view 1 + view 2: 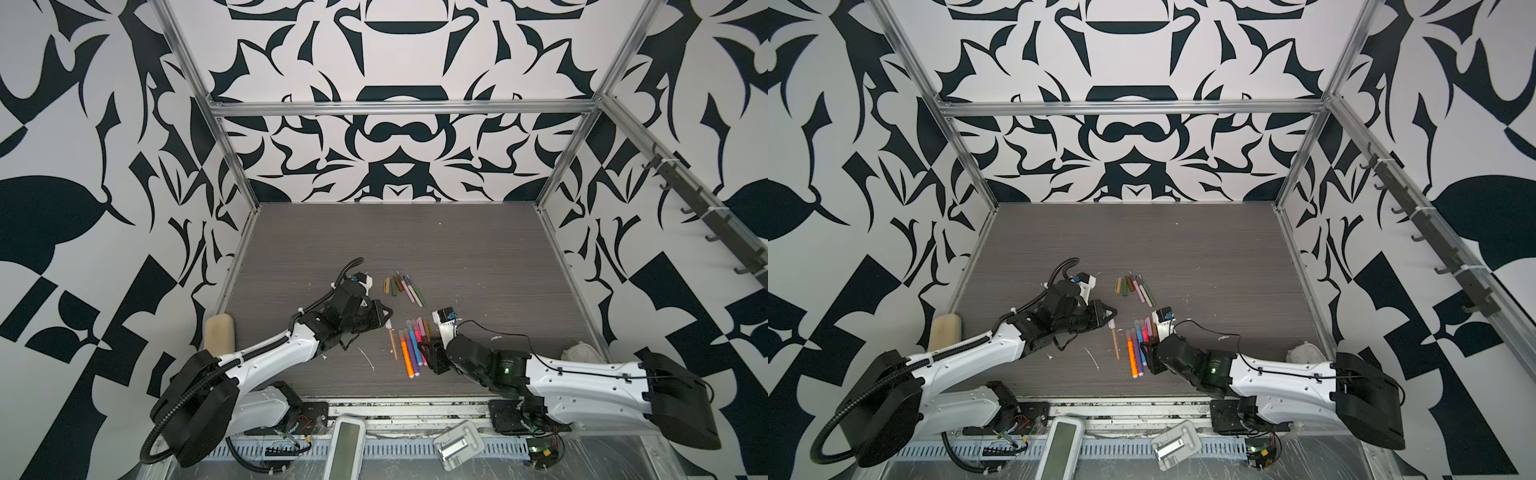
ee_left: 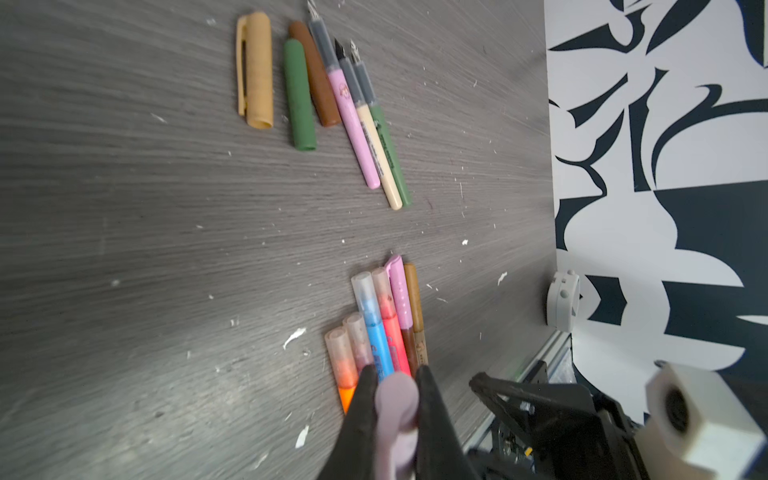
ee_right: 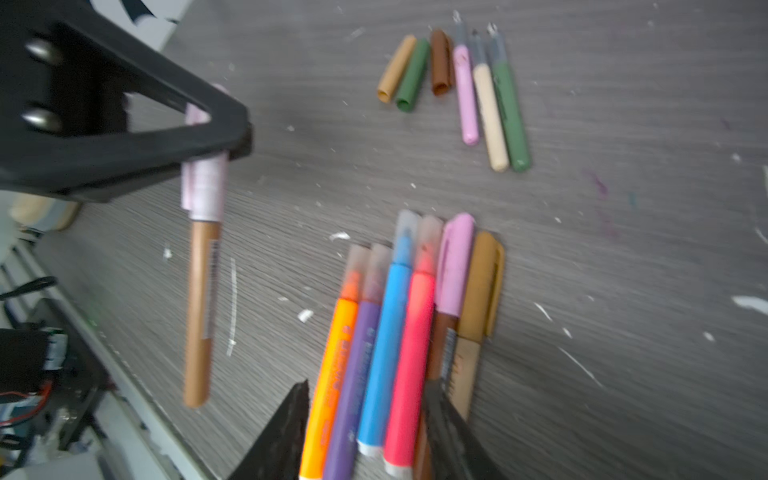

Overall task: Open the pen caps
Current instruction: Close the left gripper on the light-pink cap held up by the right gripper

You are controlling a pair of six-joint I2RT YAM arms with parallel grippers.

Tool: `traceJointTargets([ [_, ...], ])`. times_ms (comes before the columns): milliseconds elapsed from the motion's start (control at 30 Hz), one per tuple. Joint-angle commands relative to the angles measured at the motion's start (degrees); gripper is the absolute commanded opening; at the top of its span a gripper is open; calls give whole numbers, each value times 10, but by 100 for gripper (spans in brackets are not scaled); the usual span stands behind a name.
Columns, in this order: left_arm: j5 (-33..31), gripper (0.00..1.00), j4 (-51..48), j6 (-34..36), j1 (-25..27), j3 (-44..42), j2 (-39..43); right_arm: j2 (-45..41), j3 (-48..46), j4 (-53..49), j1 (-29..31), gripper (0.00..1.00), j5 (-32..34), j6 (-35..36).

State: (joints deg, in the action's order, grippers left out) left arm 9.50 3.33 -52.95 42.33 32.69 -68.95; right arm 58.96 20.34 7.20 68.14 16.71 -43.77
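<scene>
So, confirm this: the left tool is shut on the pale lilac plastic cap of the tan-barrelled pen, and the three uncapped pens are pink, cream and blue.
One slip: the third is a dark green pen, not blue; the left wrist view shows it beside the pink pen and the cream pen. The left tool is shut on the pale lilac plastic cap of the tan-barrelled pen.

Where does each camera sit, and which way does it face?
Top views: high behind the arm bases, looking down and forward at the table; left arm and right arm show.
Left wrist: behind the left tool, facing the capped markers; fingers grip a lilac cap.
Right wrist: behind the right tool, above those markers; open fingers show.
Shared: both wrist views show the loose caps.
</scene>
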Motion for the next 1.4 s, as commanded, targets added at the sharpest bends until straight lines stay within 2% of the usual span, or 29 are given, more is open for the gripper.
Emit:
traceJointTargets([
  [0,-16,0,-24,-6,-1,26,-15,-22,-20,63,3,53,-4,22],
  [300,-1,0,-8,-21,41,74,-95,-56,-50,86,3,55,-6,12],
  [667,-6,0,9,-37,105,122,-145,-66,-53,69,3,54,1,2],
  [1000,-5,0,38,-54,122,117,-141,-60,-50,60,2,52,2,-2],
  [1167,-6,0,48,-52,123,111,-119,-50,-41,35,-2,45,21,-18],
  [1367,-5,0,74,-53,123,90,-93,-22,-25,29,-10,43,7,-20],
])
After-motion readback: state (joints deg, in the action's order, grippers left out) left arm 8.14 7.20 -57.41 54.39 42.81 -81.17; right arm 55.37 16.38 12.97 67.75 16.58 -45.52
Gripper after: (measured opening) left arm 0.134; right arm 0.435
